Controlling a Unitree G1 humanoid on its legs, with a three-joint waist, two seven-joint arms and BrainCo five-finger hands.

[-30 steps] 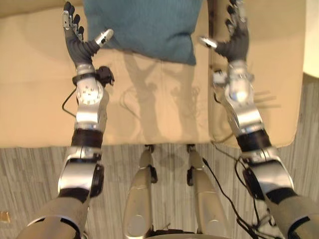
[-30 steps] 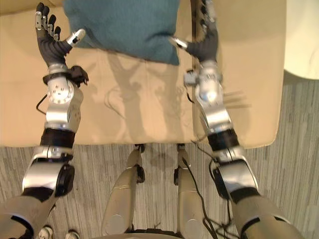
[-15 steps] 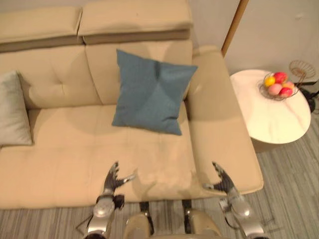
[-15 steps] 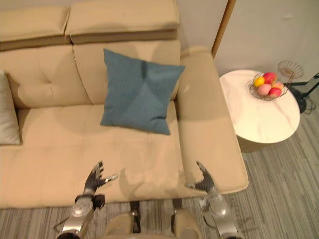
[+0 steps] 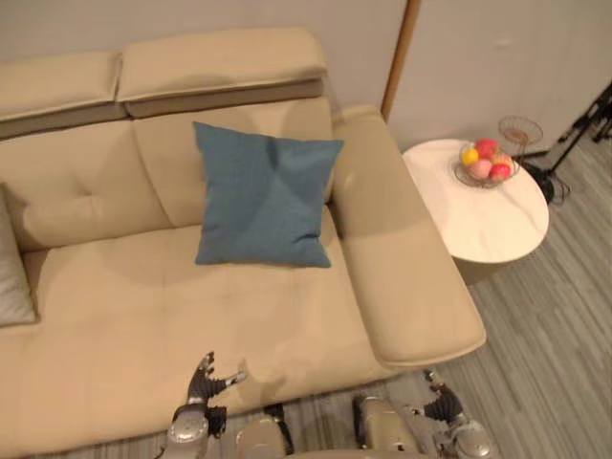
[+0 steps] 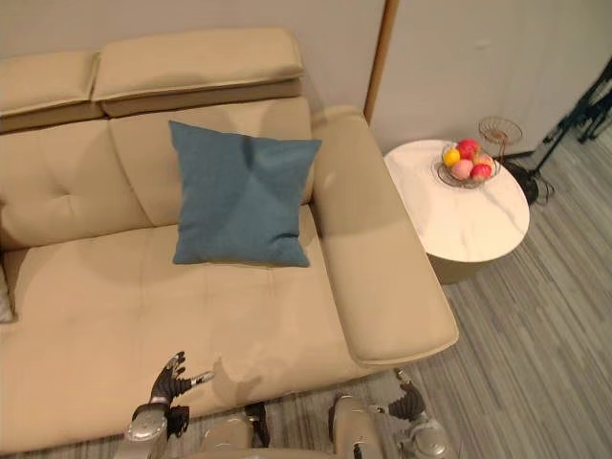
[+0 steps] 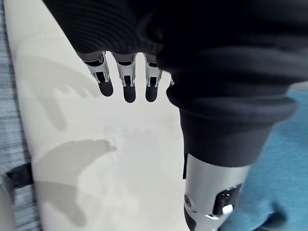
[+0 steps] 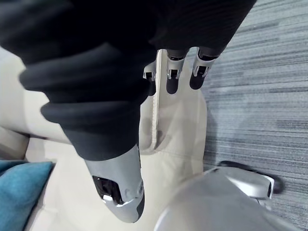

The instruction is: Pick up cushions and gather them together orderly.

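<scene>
1. Well ahead of the left hand and right hand, both loose and empty, the blue cushion leaned on the sofa back.
2. Pre-grasp stage, I'd say; next called for reaching forward, then carrying it to the grey cushion beyond the left hand.

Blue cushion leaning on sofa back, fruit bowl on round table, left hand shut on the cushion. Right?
No: the left hand is open and empty at the front edge of the sofa, apart from the blue cushion, per the left eye view. The rest stands.
</scene>
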